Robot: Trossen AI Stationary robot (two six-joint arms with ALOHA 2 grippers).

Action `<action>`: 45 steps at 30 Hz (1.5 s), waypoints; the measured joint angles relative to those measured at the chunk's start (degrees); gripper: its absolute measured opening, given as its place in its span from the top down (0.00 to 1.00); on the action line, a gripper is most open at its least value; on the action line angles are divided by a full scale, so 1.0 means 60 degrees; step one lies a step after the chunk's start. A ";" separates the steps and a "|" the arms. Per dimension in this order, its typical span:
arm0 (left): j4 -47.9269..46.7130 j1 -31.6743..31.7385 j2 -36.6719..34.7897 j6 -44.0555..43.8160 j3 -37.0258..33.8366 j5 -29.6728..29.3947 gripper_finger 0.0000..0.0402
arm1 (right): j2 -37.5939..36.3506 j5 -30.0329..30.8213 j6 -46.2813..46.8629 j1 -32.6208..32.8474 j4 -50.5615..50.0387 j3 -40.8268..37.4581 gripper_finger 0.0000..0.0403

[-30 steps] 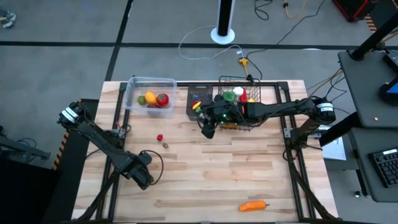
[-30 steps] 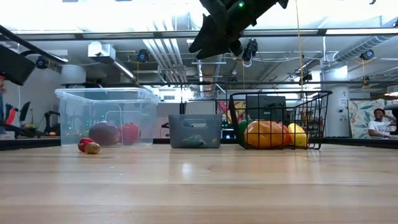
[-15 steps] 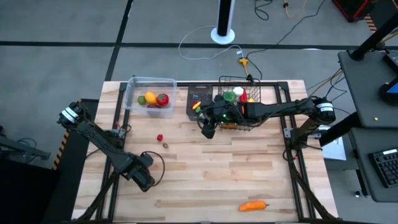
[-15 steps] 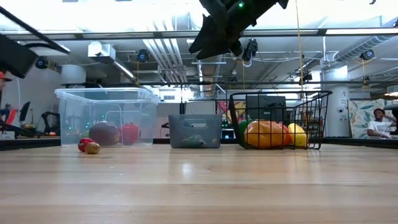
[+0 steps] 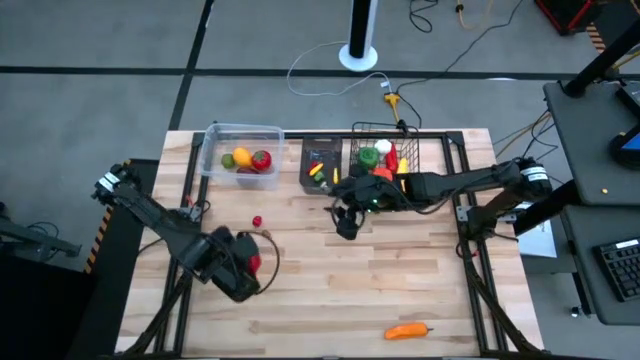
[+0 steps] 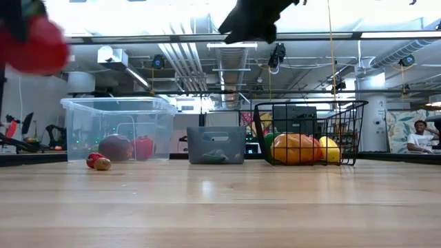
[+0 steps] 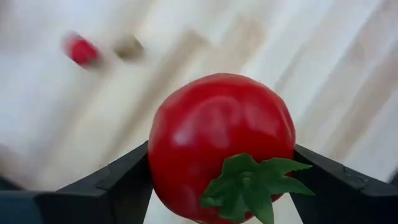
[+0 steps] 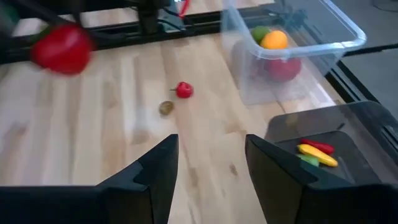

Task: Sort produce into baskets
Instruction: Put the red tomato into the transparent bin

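We note the left gripper (image 7: 217, 180) clamped on a red tomato (image 7: 221, 146), held above the table's (image 5: 400, 290) left front. The right gripper (image 8: 208, 168) hangs empty with fingers parted, just in front of the dark bin (image 5: 322, 165).

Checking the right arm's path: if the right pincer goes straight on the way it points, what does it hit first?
Probably bare table. The open right pincer points between the small red fruit and the clear tub; depth is unclear.
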 joint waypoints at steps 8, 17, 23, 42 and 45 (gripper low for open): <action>-0.2287 0.1792 -0.0010 0.2295 0.2213 -0.1365 0.27 | -0.0545 0.0006 0.0240 0.0895 -0.0806 0.0007 0.56; -0.2805 0.5385 -0.0064 0.6077 0.3069 -0.1845 0.27 | -0.0725 0.0087 0.0944 0.1585 -0.1580 0.0007 0.56; -0.2674 0.8014 -0.0108 0.8167 0.3030 -0.1800 0.27 | -0.0921 0.0549 0.1155 0.1916 -0.1957 0.0004 0.56; -0.0898 1.3318 -0.0028 1.1047 0.1999 0.0034 0.27 | -0.0978 0.0849 0.1224 0.2086 -0.1985 -0.0004 0.56; -0.0592 1.3364 -0.0028 1.1047 0.1429 0.0050 0.27 | -0.0978 0.0849 0.1220 0.2086 -0.1982 -0.0004 0.56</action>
